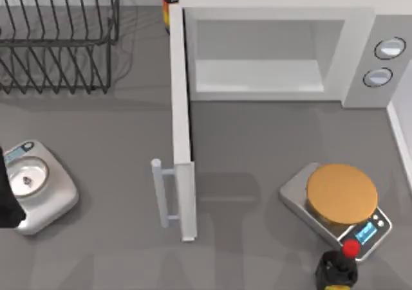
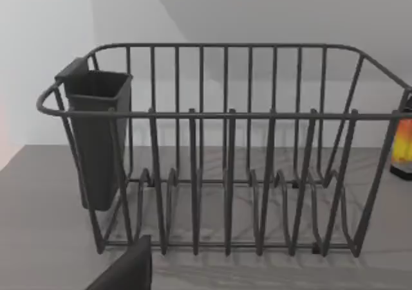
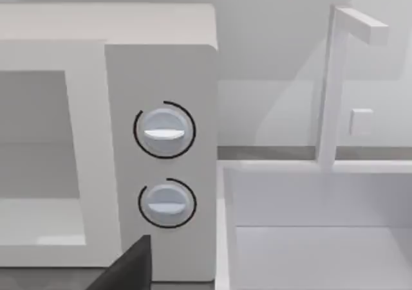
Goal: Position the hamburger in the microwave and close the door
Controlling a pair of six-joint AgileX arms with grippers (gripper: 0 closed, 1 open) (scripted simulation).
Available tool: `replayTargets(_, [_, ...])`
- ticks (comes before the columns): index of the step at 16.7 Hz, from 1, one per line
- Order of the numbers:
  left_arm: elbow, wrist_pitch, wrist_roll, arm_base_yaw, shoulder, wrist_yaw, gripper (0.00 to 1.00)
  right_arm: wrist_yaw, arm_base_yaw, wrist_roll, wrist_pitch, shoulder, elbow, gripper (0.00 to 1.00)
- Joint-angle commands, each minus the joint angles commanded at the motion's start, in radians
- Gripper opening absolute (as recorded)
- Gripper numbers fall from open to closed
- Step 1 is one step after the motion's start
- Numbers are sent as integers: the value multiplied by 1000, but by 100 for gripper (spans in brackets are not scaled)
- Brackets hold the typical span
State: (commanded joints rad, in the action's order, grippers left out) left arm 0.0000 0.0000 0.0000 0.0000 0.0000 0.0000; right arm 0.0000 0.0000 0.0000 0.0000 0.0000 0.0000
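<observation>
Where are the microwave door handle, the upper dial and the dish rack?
door handle (image 1: 158, 193), top view, middle of the bar.
upper dial (image 3: 163, 130), right wrist view, dial centre.
dish rack (image 2: 225, 114), left wrist view, front rim wire.

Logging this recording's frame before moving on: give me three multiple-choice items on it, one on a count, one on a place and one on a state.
1. How many round silver dials does the grey side panel of the big white box microwave bear?
A. one
B. two
C. four

2. Where is the flat round tan disc?
A. on the silver kitchen scale at the table's right
B. inside the microwave
C. on top of the microwave

3. How does the white slab door with the pale bar handle stand?
A. shut
B. open, swung out from the front
C. taken off, lying flat

Answers:
1 B: the right wrist view shows two dials, one above the other.
2 A: the disc rests on that scale's platform.
3 B: the white cavity lies exposed.
</observation>
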Motion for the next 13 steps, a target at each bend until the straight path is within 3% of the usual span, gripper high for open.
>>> replayTargets(6, [0,0,0,0,0,0,100,-1,6,-105,-100,109,78,100])
replayTargets(13, [0,0,0,0,0,0,100,-2,30,-527,-489,647,379,100])
